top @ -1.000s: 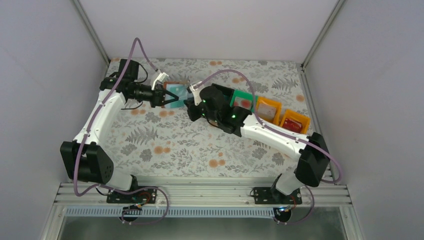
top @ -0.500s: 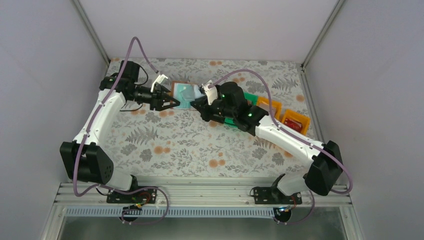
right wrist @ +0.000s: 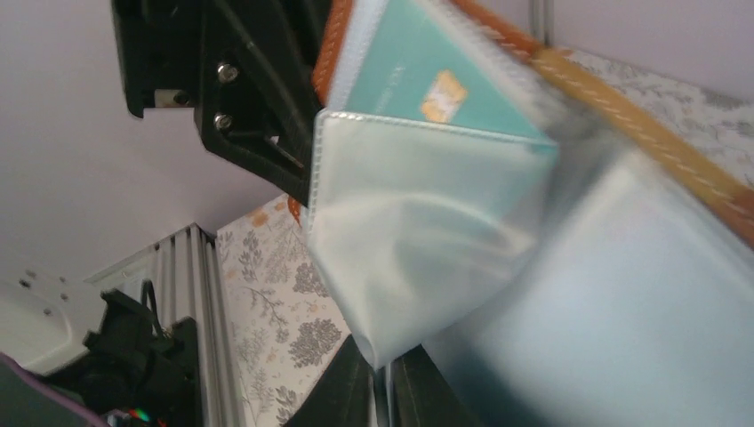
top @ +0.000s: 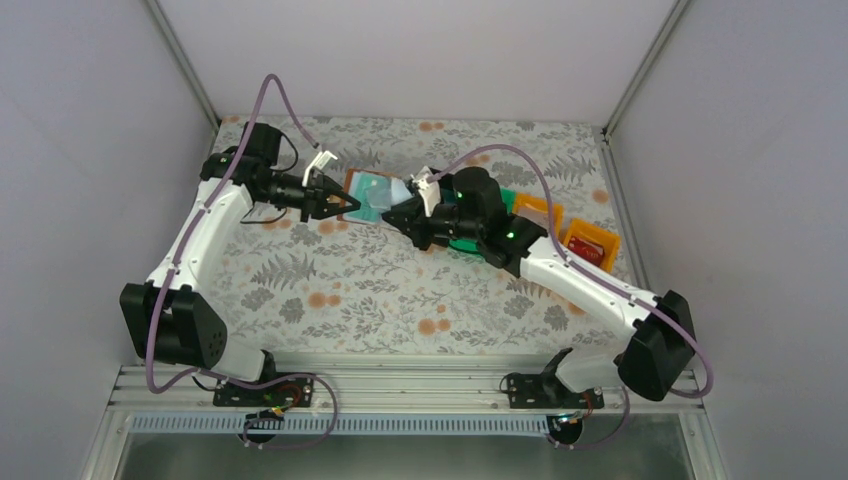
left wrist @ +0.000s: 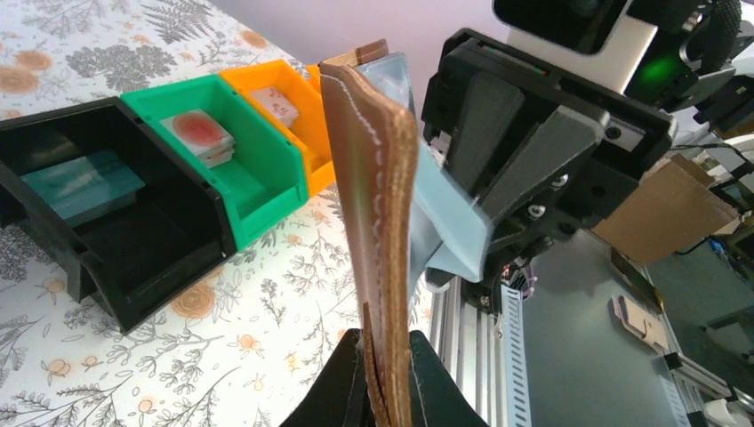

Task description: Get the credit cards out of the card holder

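The brown card holder (top: 368, 188) hangs open in the air between both arms. My left gripper (top: 345, 204) is shut on its leather cover (left wrist: 378, 187), which stands edge-on between the black fingers (left wrist: 389, 378). My right gripper (top: 402, 210) is shut on a pale blue-grey inner sleeve (right wrist: 418, 213) of the card holder, pinched at its lower corner (right wrist: 384, 374). A teal credit card (right wrist: 427, 76) sits in a slot behind that sleeve. More credit cards lie in the bins: a teal one (left wrist: 80, 182), a red-marked one (left wrist: 200, 133) and a pale one (left wrist: 276, 102).
A black bin (left wrist: 133, 258), a green bin (left wrist: 258, 191) and an orange bin (left wrist: 307, 133) stand in a row on the floral table. From above the right arm covers the black bin; the green bin (top: 505, 198) and two orange bins (top: 537, 208), (top: 590, 243) show.
The left gripper opened briefly and shut again on the card holder's cover. The right arm swung right and back, drawing the inner sleeve away so the card holder spread open.
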{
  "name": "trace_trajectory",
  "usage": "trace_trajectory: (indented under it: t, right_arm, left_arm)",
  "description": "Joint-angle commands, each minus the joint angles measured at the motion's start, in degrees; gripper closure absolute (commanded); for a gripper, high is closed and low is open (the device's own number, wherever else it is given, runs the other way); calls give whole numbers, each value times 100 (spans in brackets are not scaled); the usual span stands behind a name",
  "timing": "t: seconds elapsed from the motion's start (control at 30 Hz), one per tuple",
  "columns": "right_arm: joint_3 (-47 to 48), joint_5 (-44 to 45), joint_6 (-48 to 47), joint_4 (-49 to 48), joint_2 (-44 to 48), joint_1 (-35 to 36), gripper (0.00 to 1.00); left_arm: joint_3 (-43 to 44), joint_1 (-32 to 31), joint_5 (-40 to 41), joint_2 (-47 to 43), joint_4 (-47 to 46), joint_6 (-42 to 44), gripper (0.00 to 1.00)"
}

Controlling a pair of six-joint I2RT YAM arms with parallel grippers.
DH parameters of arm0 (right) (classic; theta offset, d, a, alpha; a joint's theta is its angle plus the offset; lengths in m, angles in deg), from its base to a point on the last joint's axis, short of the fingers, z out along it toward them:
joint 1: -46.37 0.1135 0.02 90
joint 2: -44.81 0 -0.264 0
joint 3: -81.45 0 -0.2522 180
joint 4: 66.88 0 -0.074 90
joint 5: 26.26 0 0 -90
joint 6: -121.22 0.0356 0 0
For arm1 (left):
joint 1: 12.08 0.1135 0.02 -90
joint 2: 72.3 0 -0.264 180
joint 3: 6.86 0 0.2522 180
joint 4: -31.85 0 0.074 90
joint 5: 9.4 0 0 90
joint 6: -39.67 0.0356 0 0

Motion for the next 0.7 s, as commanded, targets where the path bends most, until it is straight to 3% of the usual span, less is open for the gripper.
trace_trajectory:
  t: [0.0,0.1,0.17,0.3,0.43,0.6,0.67]
  right_arm:
    - [-248,170,492,-481,360,-308,82]
    - [-560,1190,1196,-198,447,-657,63]
    - [-730,1822,1718,169,420,-940,57]
    - [-1222,2154,2199,281,645,-1358,54]
    - [-1003,2513,1984,659,863,-1344,56]
    - [-569,2854,1144,537,1093,-469,62]
    - [-531,2478,630,50,1144,-45,62]
  left_arm:
    - [85,-20,-99,-65,42,224,97]
    - [107,-12,-74,-80,34,186,98]
    - [103,-12,42,-106,-40,76,98]
    - [60,-14,800,-188,-425,-409,98]
    - [-10,-16,1302,-222,-697,-763,97]
    - [5,-20,1374,-195,-821,-923,98]
    - [27,-20,1401,-182,-842,-958,98]
